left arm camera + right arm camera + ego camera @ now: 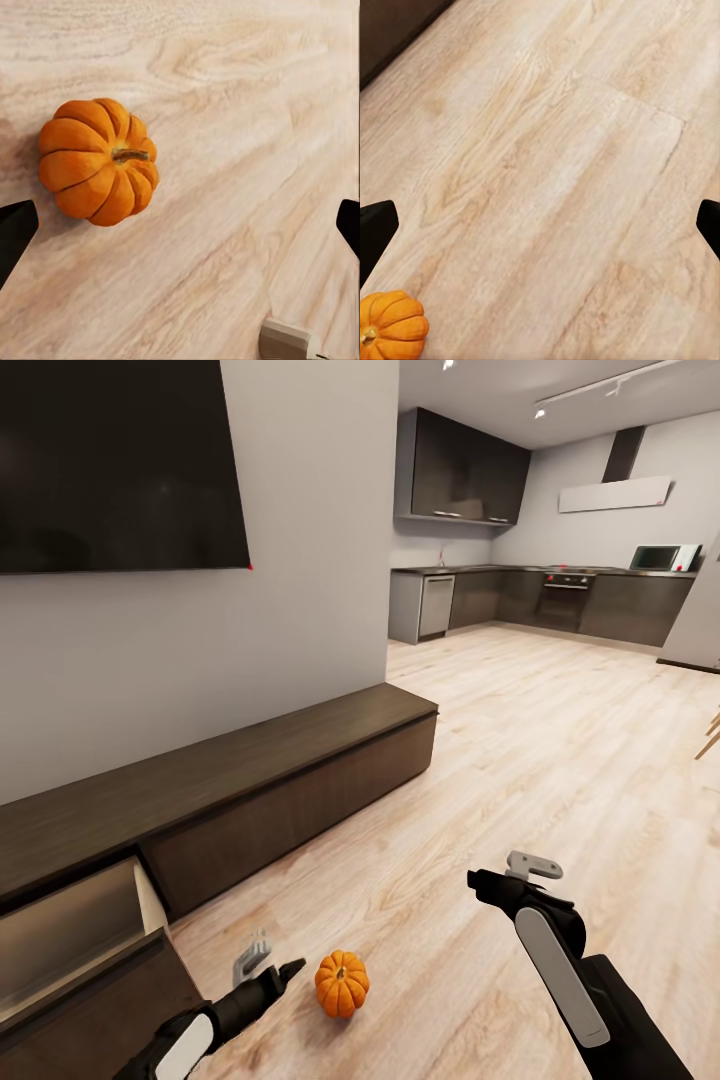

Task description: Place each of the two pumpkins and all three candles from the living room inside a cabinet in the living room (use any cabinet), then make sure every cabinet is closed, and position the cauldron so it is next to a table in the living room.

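While we hover low over the pale wood-plank floor (520, 760), the small ribbed orange pumpkin w/ a short dark stem (342, 983) sits on the boards just beside our left end effector (262, 964). It's untouched and not yet gripped. In the left wrist view the same pumpkin (97, 161) lies off-centre, close to one dark fingertip (15, 229) and well apart from the other. So the gap between the fingers isn't over it yet.

Left end effector: spread wide, nothing in it. Right end effector (510, 875): also wide and empty, judging by its two fingertips at opposite edges of the right wrist view. It hangs further from the pumpkin, which shows at the corner of that view (390, 326).

The left arm is clearly nearer, so we'd take the pumpkin w/ that one. The pumpkin is squat and near-round, w/ no real long axis, so approach angle matters little. What matters is shifting sideways until it's centred between the fingers, then going down.

The long, low dark-brown wooden cabinet (290, 780) runs along the wall beyond the left arm. One drawer (75, 935) stands pulled open, pale inside, near the left arm. A short beige-tan stub (283, 341) pokes in at the left wrist view's edge; prob. a candle, can't tell for sure.
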